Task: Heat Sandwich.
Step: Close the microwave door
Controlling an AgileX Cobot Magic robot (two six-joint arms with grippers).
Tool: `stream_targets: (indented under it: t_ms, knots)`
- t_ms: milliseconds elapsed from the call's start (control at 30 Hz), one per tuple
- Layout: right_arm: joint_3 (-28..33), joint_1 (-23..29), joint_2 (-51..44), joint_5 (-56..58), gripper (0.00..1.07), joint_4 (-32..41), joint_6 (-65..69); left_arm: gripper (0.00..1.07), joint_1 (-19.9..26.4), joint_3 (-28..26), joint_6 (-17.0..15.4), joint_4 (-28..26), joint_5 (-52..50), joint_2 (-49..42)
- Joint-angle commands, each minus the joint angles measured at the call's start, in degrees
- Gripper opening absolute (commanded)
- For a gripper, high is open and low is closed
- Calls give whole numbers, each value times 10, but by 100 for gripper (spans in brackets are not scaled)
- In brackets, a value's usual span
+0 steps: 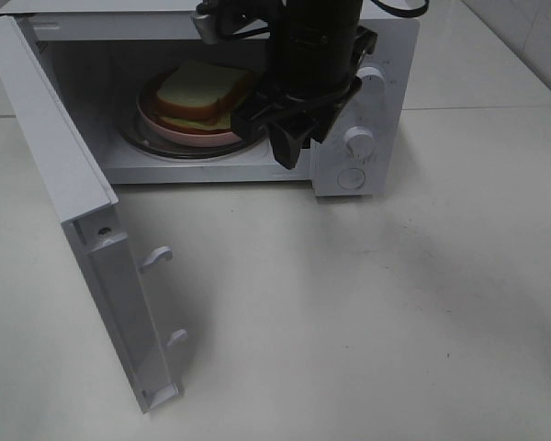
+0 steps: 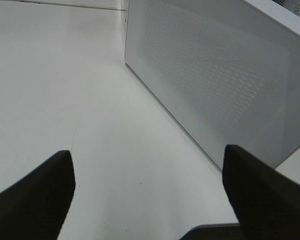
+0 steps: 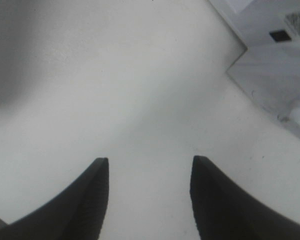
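My left gripper gapes wide and empty with the open door just beyond its fingers, the sandwich lies on its plate inside the microwave behind my right gripper, parted and empty at the opening, so a door shove could strike my right arm.

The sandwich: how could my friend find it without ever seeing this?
Look for the white microwave with its door swung open. Inside sits a round pink plate, and the sandwich lies on it. It is the only square thing there: white bread, brown crust, yellowish filling.
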Motion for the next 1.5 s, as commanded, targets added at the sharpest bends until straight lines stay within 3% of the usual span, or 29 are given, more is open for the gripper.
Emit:
stream_targets:
  t_ms: [33,300,600,767,900,1067,1500]
  knots:
    - [54,-1,-36,15,51,0,60,76,-1,1,0,-2,-6,-3]
    - [109,-38,-87,15,51,7,83,76,-1,1,0,-2,-6,-3]
    - [176,-184,-181,15,51,33,74,76,-1,1,0,-2,-6,-3]
    - [224,-239,-232,15,51,33,74,76,-1,1,0,-2,-6,-3]
    - [307,-331,-332,-5,51,33,74,76,-1,1,0,-2,-6,-3]
    - [387,-390,-428,-22,51,33,73,76,-1,1,0,-2,-6,-3]
    - [571,-406,-653,-83,51,37,85,76,-1,1,0,-2,-6,-3]
